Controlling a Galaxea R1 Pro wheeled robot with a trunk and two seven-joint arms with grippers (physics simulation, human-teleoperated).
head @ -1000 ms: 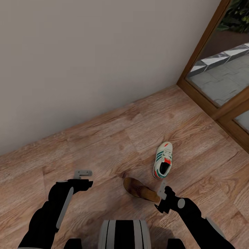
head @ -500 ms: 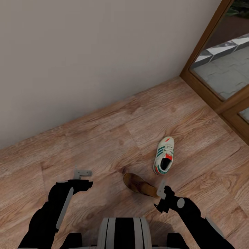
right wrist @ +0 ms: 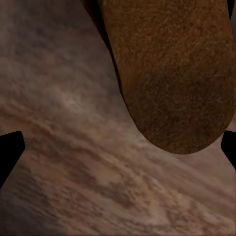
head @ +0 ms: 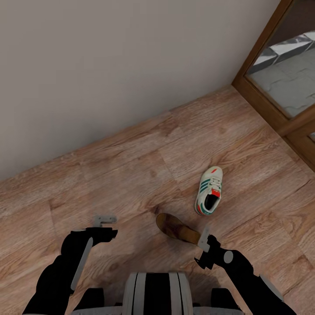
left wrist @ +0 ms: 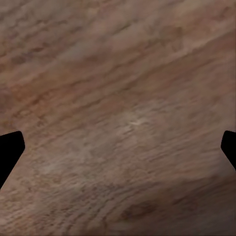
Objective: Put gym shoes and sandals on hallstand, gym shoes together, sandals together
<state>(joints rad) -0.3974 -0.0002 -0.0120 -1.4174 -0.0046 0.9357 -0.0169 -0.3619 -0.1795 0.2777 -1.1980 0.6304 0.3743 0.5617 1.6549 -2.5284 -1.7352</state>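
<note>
One white gym shoe with green stripes and red accents lies on the wood-plank corridor floor, right of centre. A brown sandal lies just nearer to me. My right gripper hovers open at the sandal's near end, and the right wrist view has the sandal's tan footbed close ahead of the open right gripper. The left gripper hangs open over bare floor, as the left wrist view confirms. The hallstand is out of view.
A plain beige wall runs across the back. At the right stands a wood-framed glass door with grey paving behind it. My trunk sits at the bottom centre.
The whole picture has shifted, so the camera moved: shoe, sandal and door frame now sit slightly higher and further right. Both grippers keep the same pose, still open.
</note>
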